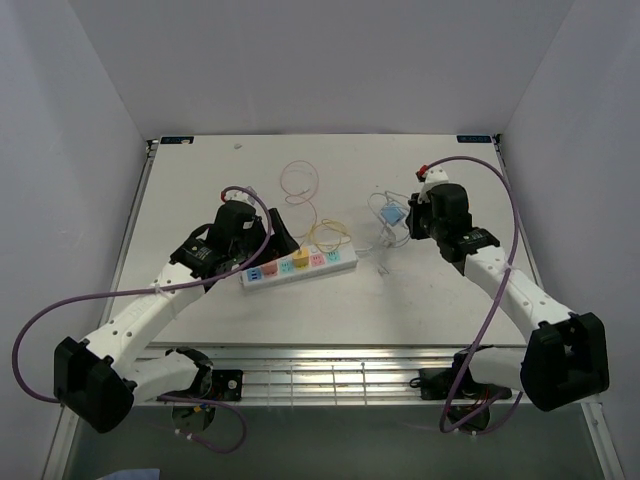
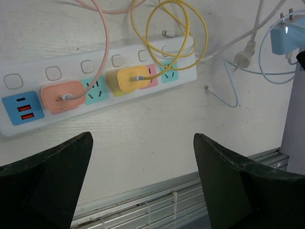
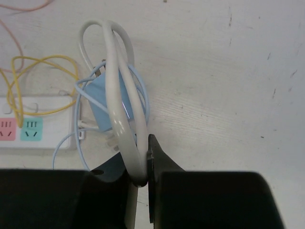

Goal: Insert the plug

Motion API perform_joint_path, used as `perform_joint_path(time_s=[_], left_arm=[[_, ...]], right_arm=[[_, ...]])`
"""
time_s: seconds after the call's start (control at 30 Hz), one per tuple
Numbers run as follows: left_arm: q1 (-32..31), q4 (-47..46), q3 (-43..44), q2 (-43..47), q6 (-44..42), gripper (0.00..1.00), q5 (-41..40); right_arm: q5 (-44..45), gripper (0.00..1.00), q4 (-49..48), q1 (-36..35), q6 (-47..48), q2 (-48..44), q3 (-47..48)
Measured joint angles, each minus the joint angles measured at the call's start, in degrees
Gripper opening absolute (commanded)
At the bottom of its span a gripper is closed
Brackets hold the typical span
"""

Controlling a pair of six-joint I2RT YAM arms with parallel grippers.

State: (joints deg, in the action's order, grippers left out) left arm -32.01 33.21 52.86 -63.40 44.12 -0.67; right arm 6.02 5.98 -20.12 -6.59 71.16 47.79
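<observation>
A white power strip [image 1: 298, 264] with coloured sockets lies mid-table; it also shows in the left wrist view [image 2: 33, 76]. A pink plug [image 2: 62, 95] and a yellow plug [image 2: 127, 78] sit in it. A teal socket [image 2: 169, 72] at its right end is free. My right gripper [image 3: 145, 157] is shut on a loop of thick white cable [image 3: 114, 86], with the blue plug [image 3: 102, 105] just beyond its tips, right of the strip. The blue plug [image 2: 286, 36] has its prongs pointing up. My left gripper [image 2: 143, 138] is open and empty, above the table in front of the strip.
Pink [image 1: 298, 180] and yellow [image 1: 330, 235] cables loop behind the strip. Thin pale-blue and white cable ends [image 2: 228, 90] trail on the table right of the strip. A metal grille [image 1: 330, 375] runs along the table's near edge. White walls enclose three sides.
</observation>
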Motion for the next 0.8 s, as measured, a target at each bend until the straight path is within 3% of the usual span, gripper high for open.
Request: perform_joint_path(time_s=[0.27,0.4,0.6,0.8], left_arm=[[0.00,-2.03,1.64,-0.70,-1.36,0.98,0.07],[0.00,-2.03,1.68,-0.90,-1.86,0.98,0.04],[0.00,-2.03,1.68,-1.03,-1.92,0.98,0.09],[0.00,-2.05,1.68,-1.03,-1.86,0.98,0.07]], right_arm=[[-5.31,0.08,12.44,0.50,2.67,-4.22,5.33],[-5.90,0.08,17.18,0.57,2.21,-5.09,0.24],[-17.99,0.08,20.90,0.76,2.03,-9.11,-5.60],[-18.18,0.08,21.22,0.61,0.72,-11.82,-8.04]])
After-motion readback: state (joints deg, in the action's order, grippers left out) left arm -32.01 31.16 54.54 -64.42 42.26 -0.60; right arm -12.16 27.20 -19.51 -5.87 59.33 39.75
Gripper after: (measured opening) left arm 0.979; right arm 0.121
